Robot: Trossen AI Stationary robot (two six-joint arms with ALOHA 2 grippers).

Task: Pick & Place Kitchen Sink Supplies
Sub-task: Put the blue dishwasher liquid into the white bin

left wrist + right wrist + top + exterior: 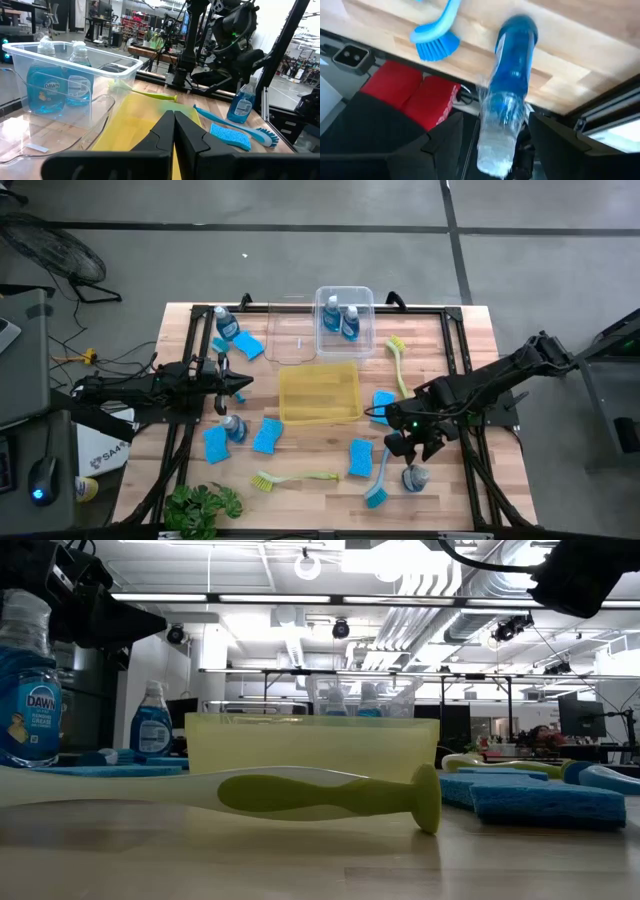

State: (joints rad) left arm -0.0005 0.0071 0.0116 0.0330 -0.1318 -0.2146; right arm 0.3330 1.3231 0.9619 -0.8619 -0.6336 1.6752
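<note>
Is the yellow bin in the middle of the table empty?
Empty, it seems: in the high view the yellow bin shows only its bare ribbed floor.

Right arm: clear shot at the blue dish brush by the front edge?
Probably yes. The right gripper hangs just beside the blue dish brush, nothing between, though its open fingers straddle a small clear bottle of blue liquid.

Blue liquid fills the clear bottle with its white cap; the brush is blue, the bin yellow, the sponges blue, the tabletop pale wood
</note>
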